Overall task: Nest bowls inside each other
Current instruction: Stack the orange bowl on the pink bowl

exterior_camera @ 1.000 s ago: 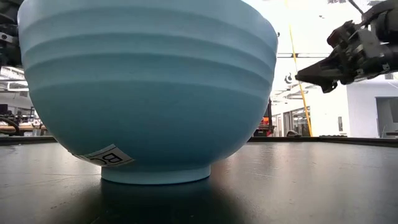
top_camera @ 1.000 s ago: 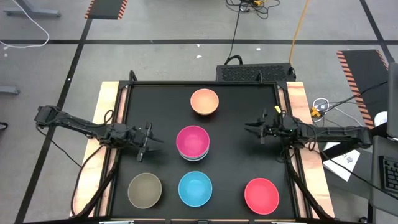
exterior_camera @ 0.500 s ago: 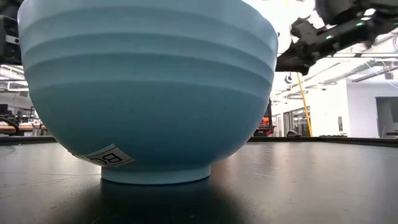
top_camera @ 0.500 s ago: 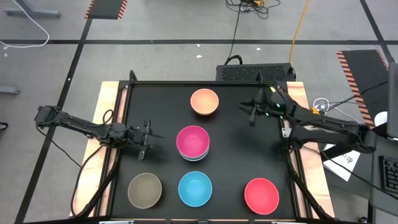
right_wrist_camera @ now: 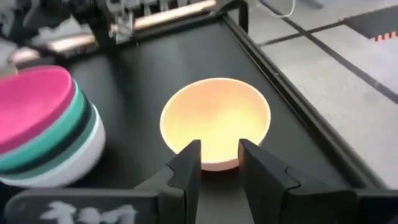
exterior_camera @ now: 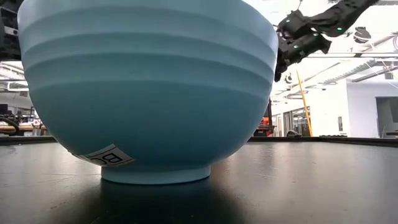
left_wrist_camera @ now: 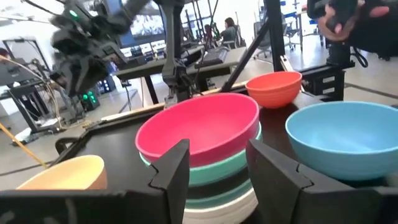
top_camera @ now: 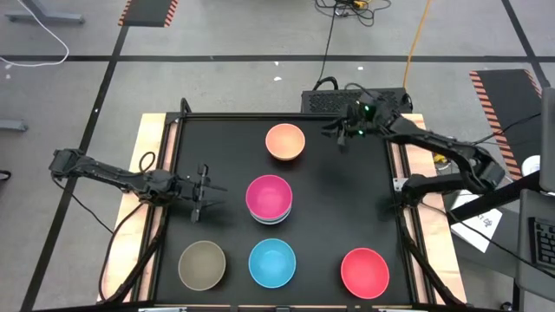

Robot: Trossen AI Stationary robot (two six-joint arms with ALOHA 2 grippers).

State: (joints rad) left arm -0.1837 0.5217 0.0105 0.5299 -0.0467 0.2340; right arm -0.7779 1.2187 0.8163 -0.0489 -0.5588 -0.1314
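Bottom row of high view: olive-brown bowl [top_camera: 202,264], light blue bowl [top_camera: 272,263], red bowl [top_camera: 364,271], each alone.

Centre: magenta-topped stack [top_camera: 269,199]; left gripper [top_camera: 205,192] just left of it, jaws apart, empty.

Upper centre: peach bowl [top_camera: 284,142]; right gripper [top_camera: 343,132] beside it, jaws apart, empty.

Likely light, stiff, smooth plastic; pinch rim wall.

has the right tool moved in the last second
Yes. In the high view the right tool has swung from the table's right edge toward the far side, and is now just right of the small round peach-orange plastic bowl, which stayed put.
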